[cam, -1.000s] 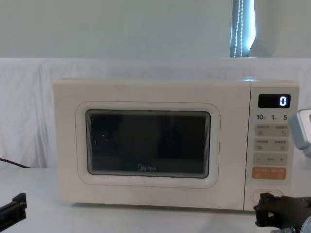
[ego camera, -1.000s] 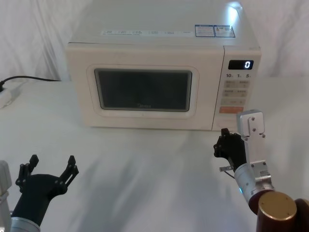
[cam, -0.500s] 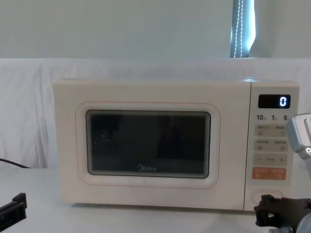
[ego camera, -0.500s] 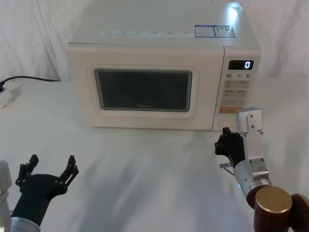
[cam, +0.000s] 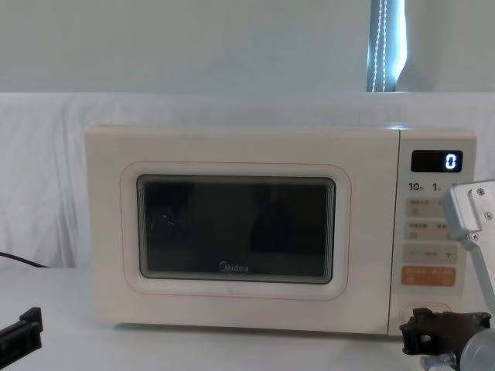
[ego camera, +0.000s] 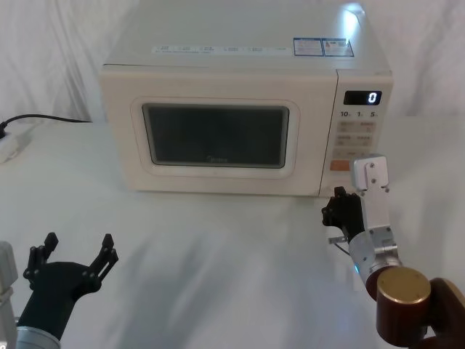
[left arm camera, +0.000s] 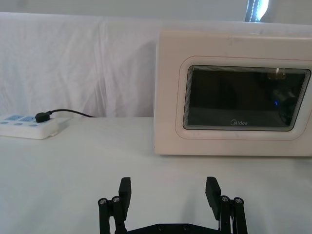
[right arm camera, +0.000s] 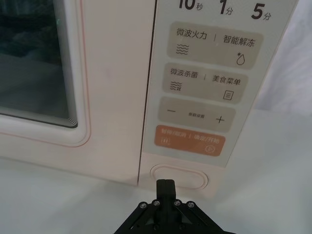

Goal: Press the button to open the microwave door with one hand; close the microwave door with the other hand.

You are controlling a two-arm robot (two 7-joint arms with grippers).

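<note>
The cream microwave [ego camera: 240,58] stands at the back of the table, its black display [ego camera: 362,97] reading "0". The microwave door [ego camera: 214,138] with the dark "Midea" window [cam: 236,232] is closed. The button [right arm camera: 179,176] is the wide oblong key below the orange key [right arm camera: 190,141]. My right gripper [right arm camera: 165,187] is shut, its tip just in front of the button and close to it; I cannot tell whether they touch. From the head view, the right gripper [ego camera: 336,206] is at the microwave's lower right corner. My left gripper [ego camera: 76,251] is open and empty, low at the near left.
A white power strip [left arm camera: 27,126] with a black cable [ego camera: 43,118] lies at the far left of the white-covered table [ego camera: 218,247]. White cloth hangs behind the microwave.
My right gripper has moved forward and slightly left, closer to the microwave's lower right corner. The left gripper and the door have not moved.
</note>
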